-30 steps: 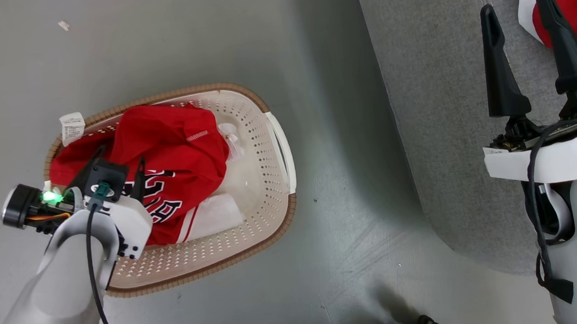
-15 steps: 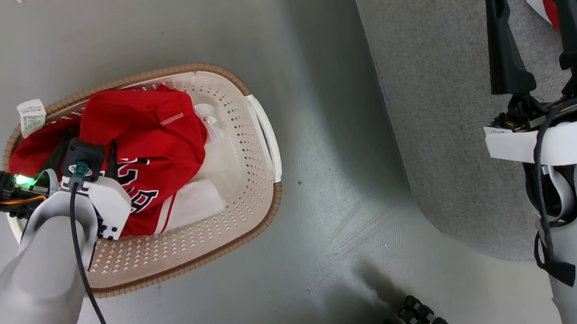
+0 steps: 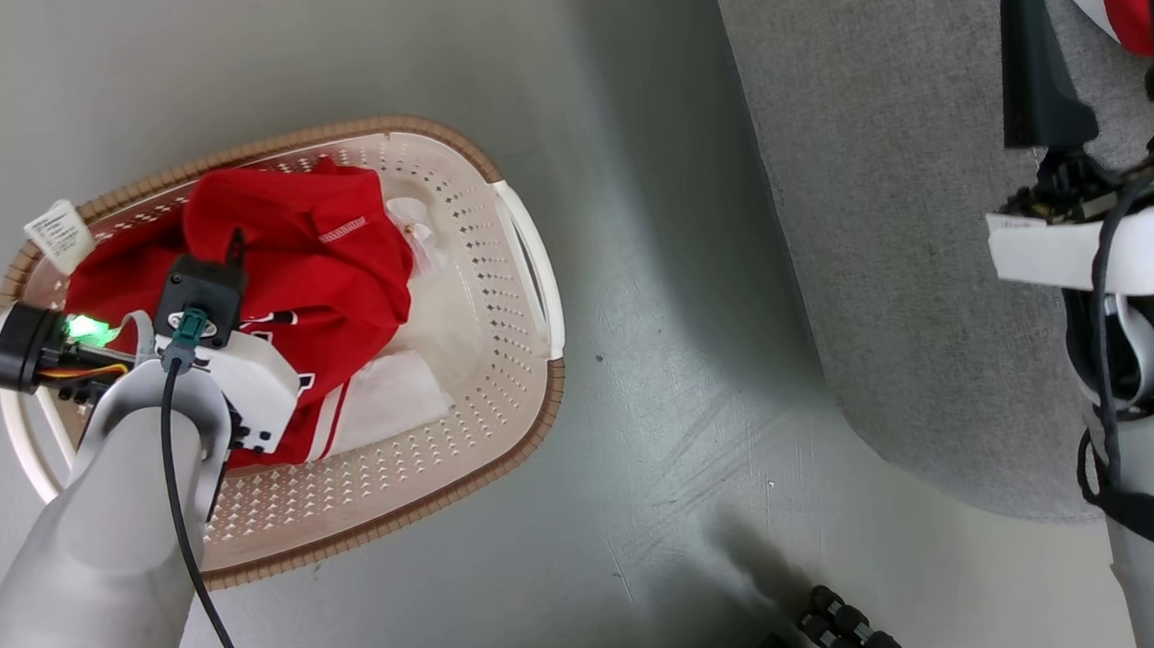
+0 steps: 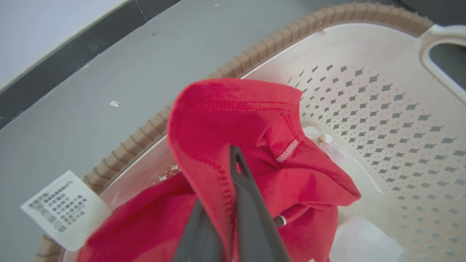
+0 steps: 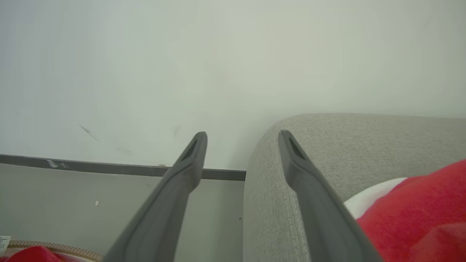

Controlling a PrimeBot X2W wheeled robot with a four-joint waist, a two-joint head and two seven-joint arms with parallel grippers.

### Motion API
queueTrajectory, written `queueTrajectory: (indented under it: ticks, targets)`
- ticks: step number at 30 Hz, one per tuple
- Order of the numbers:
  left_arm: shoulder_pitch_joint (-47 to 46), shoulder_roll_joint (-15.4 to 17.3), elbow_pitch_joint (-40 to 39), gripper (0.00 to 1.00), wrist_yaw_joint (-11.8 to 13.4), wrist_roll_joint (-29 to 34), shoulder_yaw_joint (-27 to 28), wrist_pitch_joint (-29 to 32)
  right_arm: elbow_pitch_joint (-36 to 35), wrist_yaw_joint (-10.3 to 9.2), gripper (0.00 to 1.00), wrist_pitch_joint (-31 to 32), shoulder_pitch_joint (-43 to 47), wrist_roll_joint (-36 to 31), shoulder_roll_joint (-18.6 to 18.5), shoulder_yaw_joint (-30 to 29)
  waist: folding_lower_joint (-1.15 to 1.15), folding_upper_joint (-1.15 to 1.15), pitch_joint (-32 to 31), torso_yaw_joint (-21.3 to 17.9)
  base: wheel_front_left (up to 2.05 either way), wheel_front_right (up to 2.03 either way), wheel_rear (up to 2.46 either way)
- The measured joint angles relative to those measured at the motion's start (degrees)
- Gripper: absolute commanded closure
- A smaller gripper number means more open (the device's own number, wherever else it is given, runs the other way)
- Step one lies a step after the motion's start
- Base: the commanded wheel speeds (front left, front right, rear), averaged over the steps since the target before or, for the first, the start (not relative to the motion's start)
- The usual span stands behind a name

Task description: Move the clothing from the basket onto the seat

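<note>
Jaws of the left gripper (image 4: 227, 171) clamp a raised fold of the red clothing (image 4: 218, 120), heaped in the basket (image 4: 364, 109) beneath it; a slow, straight lift should free the rest past the rim (image 4: 255, 58). To its right, the right gripper (image 5: 243, 134) hangs spread over the seat (image 3: 880, 195), grey floor (image 3: 682, 408) between.

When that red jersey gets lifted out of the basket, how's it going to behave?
Likely floppy: the red jersey folds and drapes over the left pincer. Probably light, since a thin pinch holds a peak of it up. Its tail may drag on the basket rim.
</note>
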Motion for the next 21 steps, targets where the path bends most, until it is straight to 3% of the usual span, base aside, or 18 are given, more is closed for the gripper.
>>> queueTrajectory:
  ticks: [12,21]
  targets:
    - [0.7,-3.3,-5.4,1.00,-3.5,-3.0,-0.4,-2.0,1.7,0.00,0.00,0.0,-1.8,0.1,0.0,-0.3,0.00,0.00,-2.8,2.2,0.00,0.00,0.00]
    - [1.0,-3.9,-12.2,1.00,-4.5,-4.7,1.0,-2.9,3.4,0.00,0.00,0.0,-1.7,-0.6,0.0,-0.6,0.00,0.00,-6.3,4.2,0.00,0.00,0.00]
